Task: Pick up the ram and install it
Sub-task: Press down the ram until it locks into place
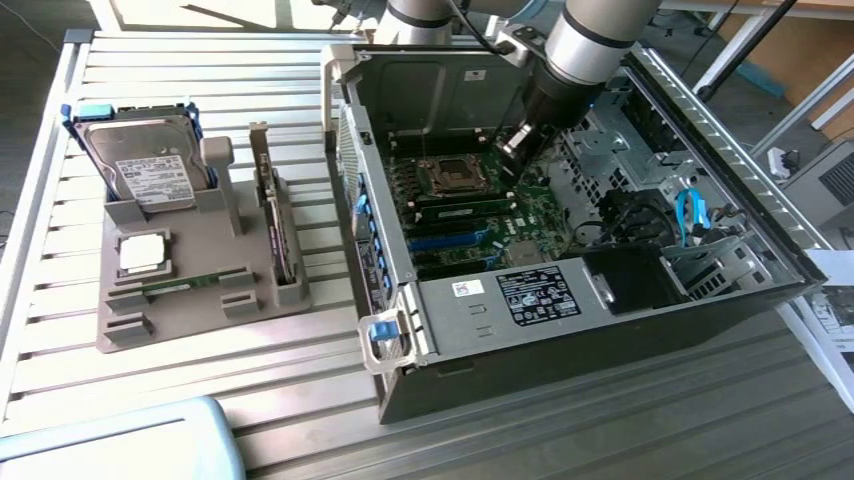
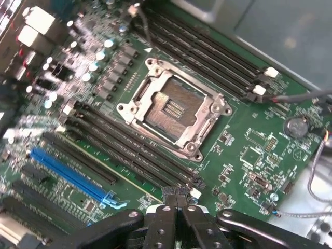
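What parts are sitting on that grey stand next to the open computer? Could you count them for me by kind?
Hard drive: 1
Expansion card: 1
Processor chip: 1
Ram stick: 1
Total: 4
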